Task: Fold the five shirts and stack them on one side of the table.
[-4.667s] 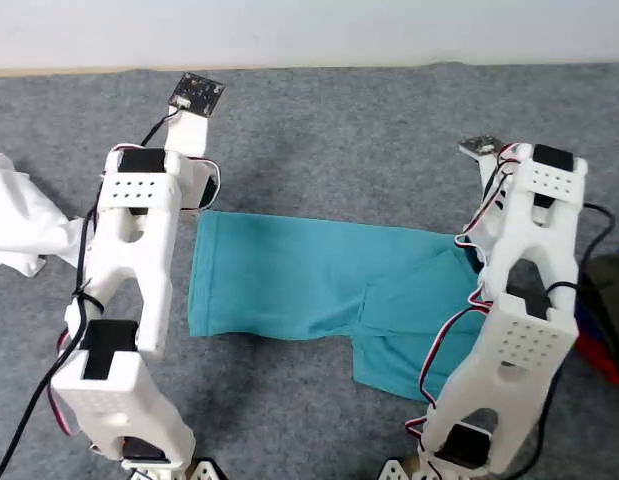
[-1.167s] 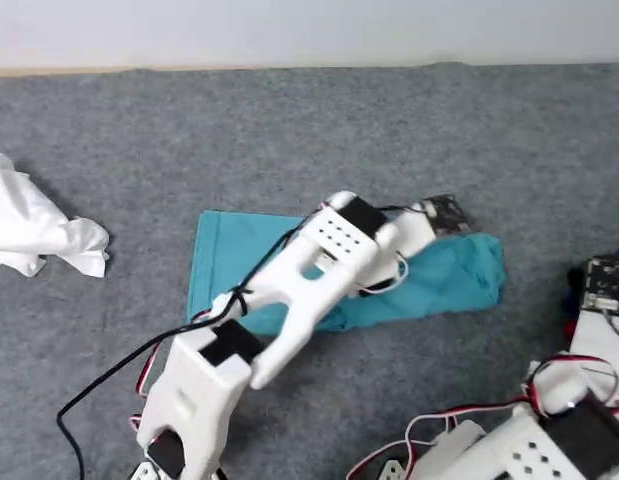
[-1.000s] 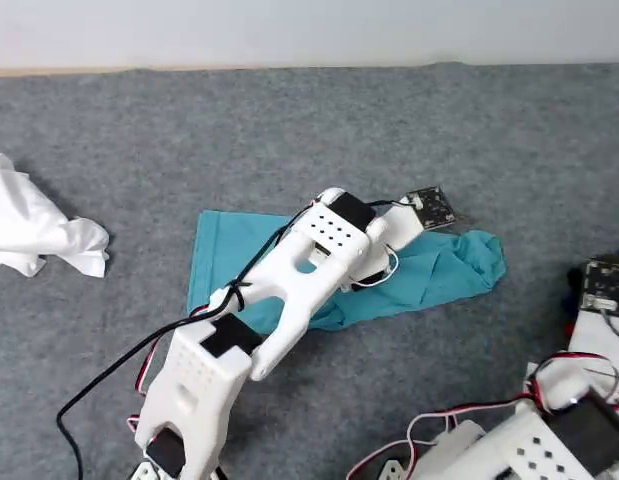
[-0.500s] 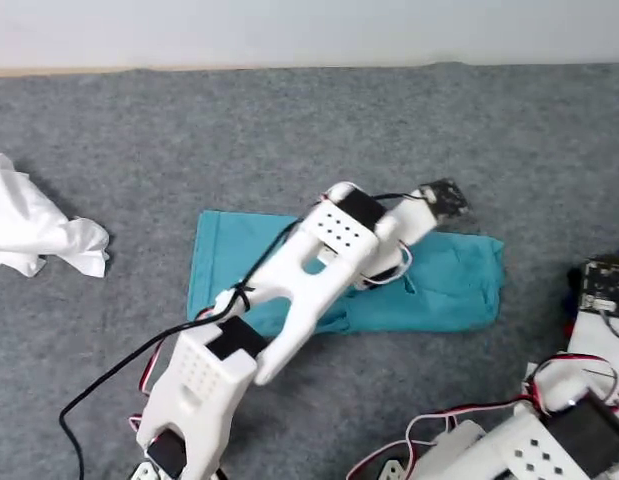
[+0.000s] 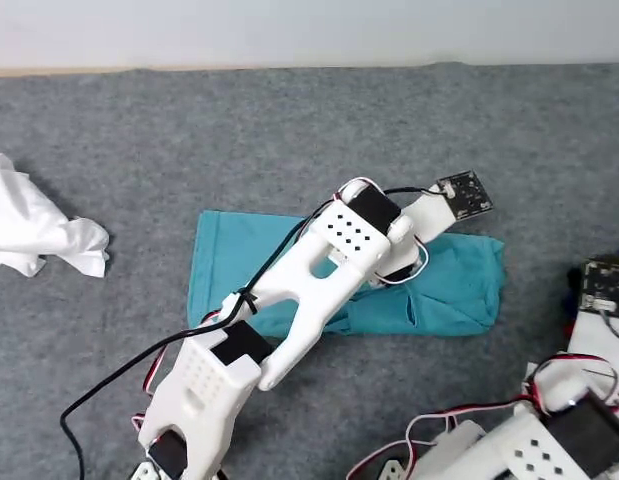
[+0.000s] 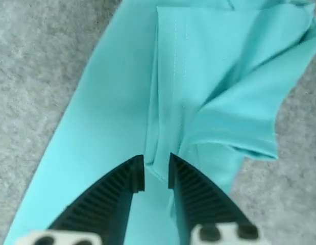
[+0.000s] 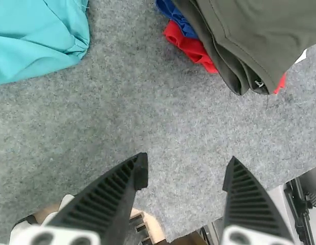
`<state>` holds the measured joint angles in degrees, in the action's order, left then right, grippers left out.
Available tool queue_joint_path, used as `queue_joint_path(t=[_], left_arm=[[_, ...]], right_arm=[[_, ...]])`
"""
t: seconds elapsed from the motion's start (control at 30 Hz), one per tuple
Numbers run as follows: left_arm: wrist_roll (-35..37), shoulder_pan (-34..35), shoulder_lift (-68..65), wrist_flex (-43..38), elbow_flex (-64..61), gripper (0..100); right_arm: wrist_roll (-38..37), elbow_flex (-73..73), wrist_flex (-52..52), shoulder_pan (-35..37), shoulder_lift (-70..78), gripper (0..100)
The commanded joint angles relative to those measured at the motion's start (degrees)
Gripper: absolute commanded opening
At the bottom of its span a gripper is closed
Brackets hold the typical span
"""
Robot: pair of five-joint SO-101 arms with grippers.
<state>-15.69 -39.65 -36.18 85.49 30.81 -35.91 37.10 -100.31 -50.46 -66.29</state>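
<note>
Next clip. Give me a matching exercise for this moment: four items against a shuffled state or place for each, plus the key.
1. teal shirt
2. white shirt
3. left gripper
4. right gripper

A. crumpled, lying apart near the table's edge
B. open above bare grey table
C. partly folded, lying mid-table
D. slightly open over the teal cloth

Pairs: 1-C, 2-A, 3-D, 4-B

Left arm [image 5: 319, 270] over folded shirt [image 5: 454, 290], crumpled shirt [image 5: 29, 225] far left

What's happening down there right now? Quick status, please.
Left gripper slightly open just over the teal shirt. Right gripper open above the grey mat. White shirt crumpled at the table edge, unfolded.
</note>
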Motion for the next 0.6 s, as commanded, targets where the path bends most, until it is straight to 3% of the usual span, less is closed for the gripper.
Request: queue_joint_path(t=[0.0, 0.2, 0.57], left_arm=[[-0.2, -1.5, 0.8, 5.2, 3.9, 9], [-1.0, -7.5, 0.5, 9.2, 0.2, 0], [-1.0, -9.4, 0.4, -3.4, -7.3, 0]], right_arm=[[0.2, -0.4, -2.0, -0.4, 0.1, 25.3], [0.2, -0.4, -1.9, -0.4, 0.1, 25.3], [0.4, -0.3, -1.8, -0.4, 0.1, 25.3]])
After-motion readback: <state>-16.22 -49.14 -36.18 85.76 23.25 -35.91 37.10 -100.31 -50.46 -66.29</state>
